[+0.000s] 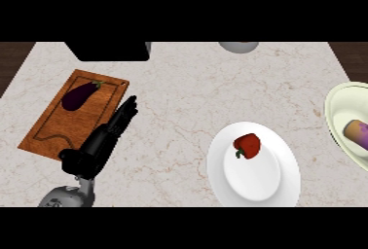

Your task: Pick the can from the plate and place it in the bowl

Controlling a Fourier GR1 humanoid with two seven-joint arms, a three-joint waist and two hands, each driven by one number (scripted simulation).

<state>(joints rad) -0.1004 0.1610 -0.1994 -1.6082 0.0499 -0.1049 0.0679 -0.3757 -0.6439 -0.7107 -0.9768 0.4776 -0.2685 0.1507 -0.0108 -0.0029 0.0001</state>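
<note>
Your left hand (108, 136) lies at eight o'clock, fingers straight and relaxed, holding nothing, over the edge of the wooden cutting board (54, 131) that carries an eggplant (79, 95). You'll find the can (357, 132) in the pale bowl (338, 104) at three o'clock. A red pepper (248, 145) sits on the white plate (277, 187) on the marble tabletop (187, 92).

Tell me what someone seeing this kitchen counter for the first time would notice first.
The red pepper on the white plate at lower right stands out most. Next comes the dark eggplant on the wooden cutting board at left, with the robot's left hand stretched open over the board's right edge. At the far right edge, a can lies inside a pale bowl.
</note>
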